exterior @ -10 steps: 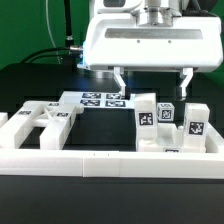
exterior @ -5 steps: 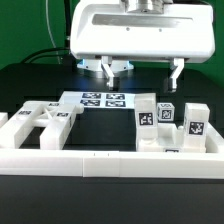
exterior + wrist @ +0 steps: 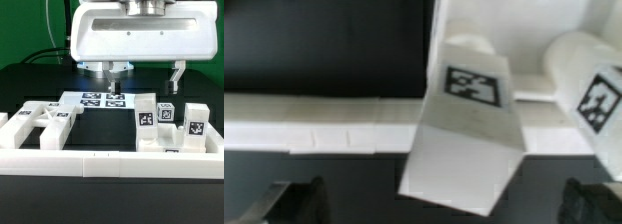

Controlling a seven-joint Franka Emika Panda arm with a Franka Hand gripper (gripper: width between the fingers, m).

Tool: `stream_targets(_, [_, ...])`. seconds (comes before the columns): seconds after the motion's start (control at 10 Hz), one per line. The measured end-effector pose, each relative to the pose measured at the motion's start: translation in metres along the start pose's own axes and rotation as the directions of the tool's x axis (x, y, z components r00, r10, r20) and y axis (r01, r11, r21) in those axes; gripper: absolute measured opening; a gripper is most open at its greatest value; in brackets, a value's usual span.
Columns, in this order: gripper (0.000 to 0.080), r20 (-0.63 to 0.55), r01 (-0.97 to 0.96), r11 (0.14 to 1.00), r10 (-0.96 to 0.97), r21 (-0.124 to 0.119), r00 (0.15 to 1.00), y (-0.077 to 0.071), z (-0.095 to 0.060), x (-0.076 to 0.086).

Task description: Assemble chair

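Observation:
The chair's loose white parts lie behind the low front wall. An open frame piece (image 3: pixel 40 120) is at the exterior view's left. Two tagged upright blocks (image 3: pixel 146 117), (image 3: pixel 167 112), (image 3: pixel 193 120) stand at its right. My gripper (image 3: pixel 142 72) hangs open above and behind them, holding nothing. Its one fingertip (image 3: pixel 106 70) is over the marker board (image 3: pixel 103 99). In the wrist view a tagged white bar (image 3: pixel 470 110) runs between the dark fingers (image 3: pixel 295 200), well clear of them. A second tagged piece (image 3: pixel 589 95) sits beside it.
The low white border wall (image 3: pixel 100 160) runs along the front and crosses the wrist view as a white strip (image 3: pixel 313 122). A black cable (image 3: pixel 66 25) hangs at the back on the exterior view's left. The tabletop is black.
The gripper has shifted toward the exterior view's left and risen slightly, staying open. The parts have not moved.

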State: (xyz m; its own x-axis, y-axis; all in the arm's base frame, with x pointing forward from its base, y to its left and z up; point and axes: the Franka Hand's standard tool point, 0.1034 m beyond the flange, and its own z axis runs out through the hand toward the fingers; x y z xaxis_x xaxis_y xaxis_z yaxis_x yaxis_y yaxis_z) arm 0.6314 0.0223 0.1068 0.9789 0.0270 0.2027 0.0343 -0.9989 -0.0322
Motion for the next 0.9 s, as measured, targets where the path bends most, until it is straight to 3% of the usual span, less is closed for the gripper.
stream_targets(0.3, [0.0649, 0.213, -0.018, 0.999, 0.010, 0.036, 0.977, -0.004, 0.007, -0.010])
stream_targets(0.4, [0.0649, 0.209, -0.017, 0.999, 0.009, 0.036, 0.978, -0.004, 0.006, -0.007])
stream_targets(0.6, [0.0649, 0.248, -0.143, 0.986, 0.119, 0.082, 0.961, 0.008, 0.007, -0.015])
stream_targets(0.9, [0.0649, 0.258, -0.249, 0.965, 0.219, 0.088, 0.941, 0.004, 0.013, -0.017])
